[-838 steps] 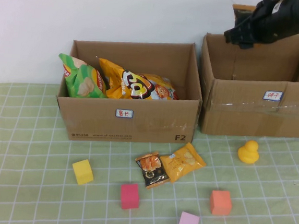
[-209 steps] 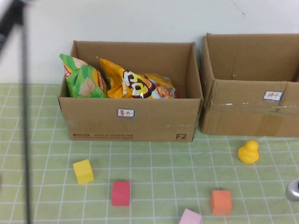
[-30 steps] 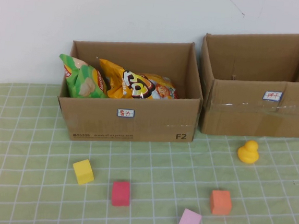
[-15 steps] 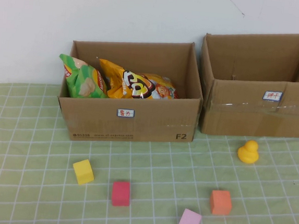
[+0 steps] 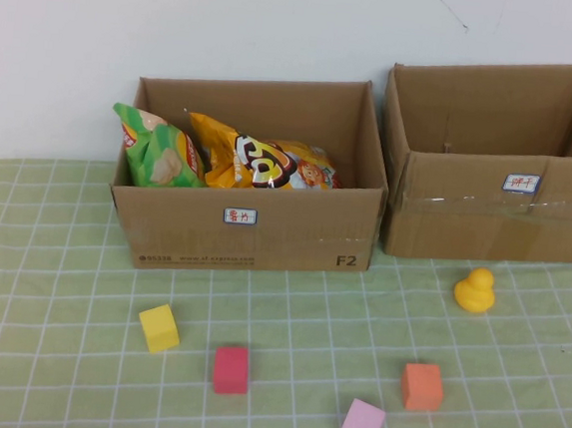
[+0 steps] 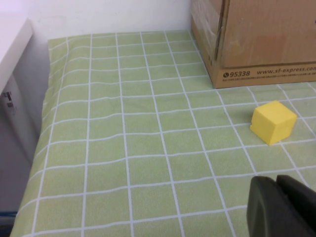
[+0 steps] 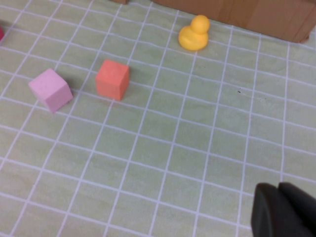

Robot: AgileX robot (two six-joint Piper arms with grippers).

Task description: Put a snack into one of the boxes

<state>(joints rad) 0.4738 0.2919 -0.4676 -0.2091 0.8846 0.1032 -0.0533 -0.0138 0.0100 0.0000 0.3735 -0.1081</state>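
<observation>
Standing side by side at the bench's [image 5: 50, 394] far edge with long sides facing us, the left box [image 5: 244, 232] holds chip bags [image 5: 260, 162], the taped box [image 5: 496, 217] sits right, while our left gripper [image 6: 284, 207] and right gripper [image 7: 286, 210] hover low, fingers closed, empty.
</observation>
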